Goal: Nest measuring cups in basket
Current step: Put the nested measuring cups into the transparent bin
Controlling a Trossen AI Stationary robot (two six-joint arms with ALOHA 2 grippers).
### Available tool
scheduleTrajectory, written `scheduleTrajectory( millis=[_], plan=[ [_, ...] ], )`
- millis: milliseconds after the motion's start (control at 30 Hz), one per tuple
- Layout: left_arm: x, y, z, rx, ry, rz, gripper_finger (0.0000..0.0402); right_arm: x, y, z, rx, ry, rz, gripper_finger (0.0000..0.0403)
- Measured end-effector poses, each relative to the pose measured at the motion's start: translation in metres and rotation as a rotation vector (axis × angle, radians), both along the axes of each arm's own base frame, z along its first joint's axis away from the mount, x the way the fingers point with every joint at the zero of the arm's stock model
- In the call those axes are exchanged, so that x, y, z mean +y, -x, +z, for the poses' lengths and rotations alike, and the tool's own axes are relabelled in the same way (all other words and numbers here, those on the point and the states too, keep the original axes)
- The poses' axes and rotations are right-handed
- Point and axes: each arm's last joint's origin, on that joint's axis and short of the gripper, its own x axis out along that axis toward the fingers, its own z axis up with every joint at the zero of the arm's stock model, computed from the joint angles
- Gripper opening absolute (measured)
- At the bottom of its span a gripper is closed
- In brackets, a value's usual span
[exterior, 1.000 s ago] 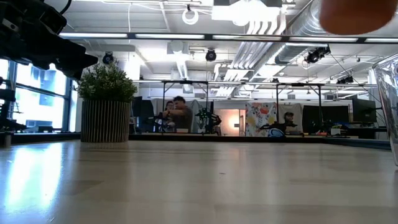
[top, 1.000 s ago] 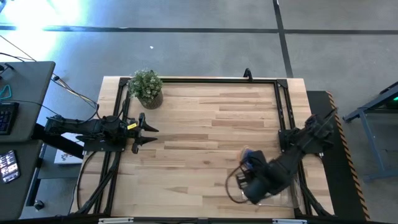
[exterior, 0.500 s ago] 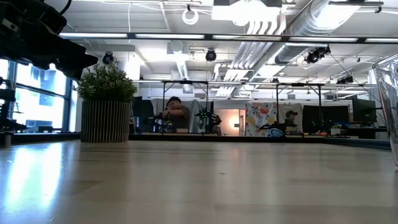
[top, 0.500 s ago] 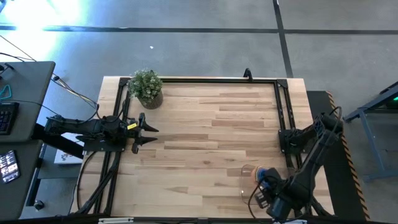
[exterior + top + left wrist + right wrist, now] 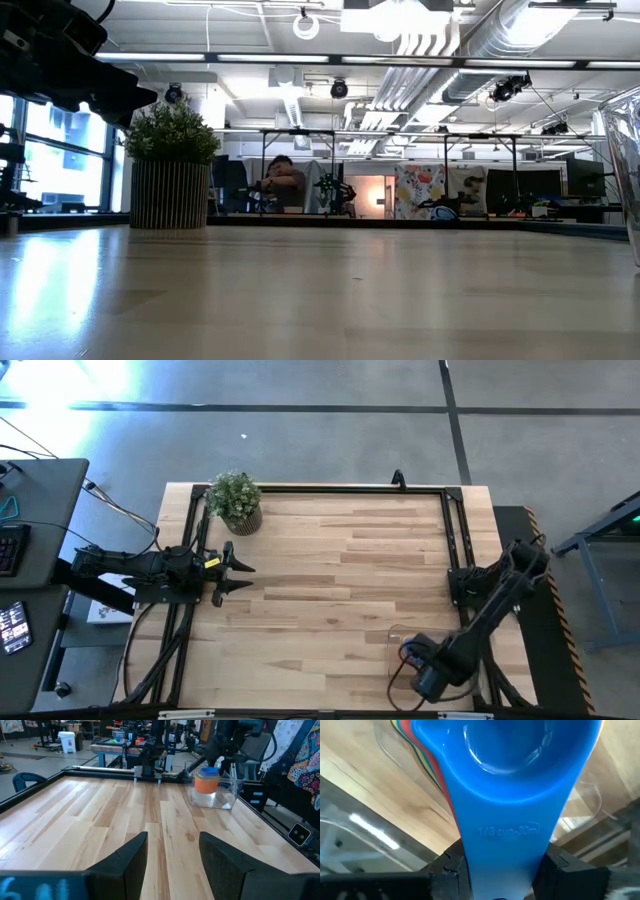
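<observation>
The clear basket (image 5: 224, 796) stands at the table's near right corner (image 5: 396, 634). My right gripper is lowering a nest of measuring cups into it: the outer one is orange (image 5: 206, 785), and orange and yellow handles (image 5: 418, 749) show fanned out. My right gripper (image 5: 502, 866) hangs over the basket (image 5: 425, 672), pointing down, shut on a blue measuring cup (image 5: 506, 755). That cup (image 5: 209, 770) is the top one of the nest, stacked inside the others. My left gripper (image 5: 172, 865) waits open at the table's left edge (image 5: 240, 570). My right gripper pinches the blue cup's flat handle (image 5: 505, 847) between its two fingers (image 5: 451, 864), one on each long edge, near the handle's free end. The fingers come from above, pointing down. The cup's bowl is below them, inside the basket's outline.
A potted green plant (image 5: 235, 502) stands at the far left corner (image 5: 170, 165). The basket's clear wall (image 5: 628, 165) shows at the right of the low view. The wooden tabletop (image 5: 330, 570) lies bare between the two arms. People sit far back in the room.
My right gripper has gone down and toward the table's near right corner with the whole nest of cups, blue on top, rolling its wrist as it went. It now hangs low over the basket, holding the nest of cups.
</observation>
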Motion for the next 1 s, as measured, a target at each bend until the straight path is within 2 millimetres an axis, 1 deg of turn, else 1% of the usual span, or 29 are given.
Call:
scheduleTrajectory(
  millis=[167, 433, 600, 633, 767, 833, 1000],
  plan=[
    [0.000, 0.000, 0.000, 0.000, 0.000, 0.000, 0.0167, -0.003, 0.000, -0.010, 0.014, -0.026, 0.071, 0.0125],
    [0.000, 0.000, 0.000, 0.000, 0.000, 0.000, 0.0167, -0.003, 0.003, -0.024, 0.049, -0.091, 0.096, 0.0125],
    [0.000, 0.000, 0.000, 0.000, 0.000, 0.000, 0.0167, -0.003, 0.003, -0.026, 0.050, -0.099, 0.096, 0.0125],
    [0.000, 0.000, 0.000, 0.000, 0.000, 0.000, 0.0167, -0.003, 0.003, -0.026, 0.050, -0.099, 0.097, 0.0130],
    [0.000, 0.000, 0.000, 0.001, 0.000, 0.000, 0.0167, -0.003, 0.003, -0.026, 0.047, -0.104, 0.099, 0.0174],
    [0.000, 0.000, 0.000, 0.001, 0.000, 0.000, 0.0167, -0.003, 0.002, -0.026, 0.045, -0.107, 0.099, 0.0189],
    [0.000, 0.000, 0.000, 0.000, 0.000, 0.000, 0.0167, -0.001, 0.000, -0.021, 0.031, -0.111, 0.098, 0.0203]
  ],
)
